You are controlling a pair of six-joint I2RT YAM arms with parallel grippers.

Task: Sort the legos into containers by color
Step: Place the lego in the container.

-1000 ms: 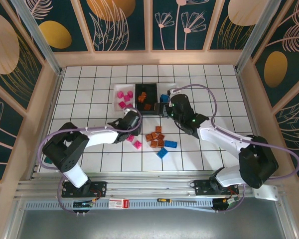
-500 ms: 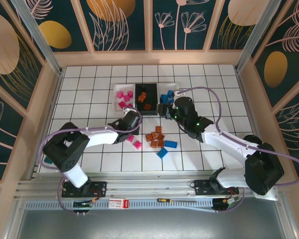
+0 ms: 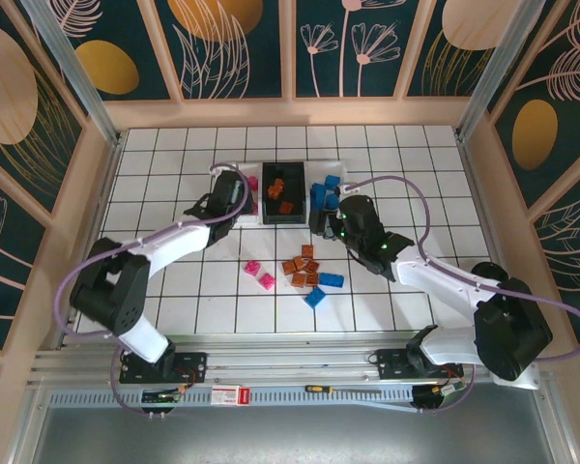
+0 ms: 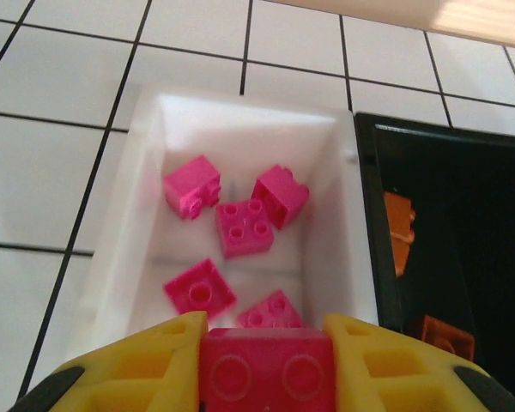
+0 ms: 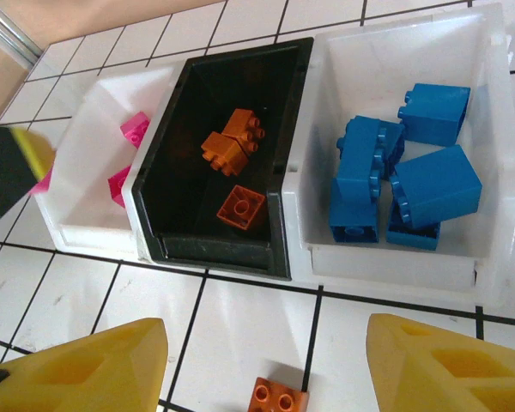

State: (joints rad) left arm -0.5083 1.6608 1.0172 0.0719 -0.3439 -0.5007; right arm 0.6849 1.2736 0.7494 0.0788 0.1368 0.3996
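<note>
Three bins standing side by side on tiled table [image 3: 174,290]: white bin [image 4: 146,172], black bin [image 5: 176,206], second white bin [image 5: 395,257]. Black bin holding orange bricks [image 5: 232,146], second white bin holding blue bricks [image 5: 412,184]. My left gripper [image 4: 266,365] is clamping pink brick [image 4: 266,386] above near rim of white bin; pink bricks [image 4: 243,227] lying inside at 12 o'clock, black bin at 2 o'clock. My right gripper [image 5: 266,360] is hovering, jaws apart, at near edge of second white bin; loose orange brick [image 5: 275,396] lying on tile between fingers. Loose bricks [image 3: 304,275] lying at its 6 o'clock.
</note>
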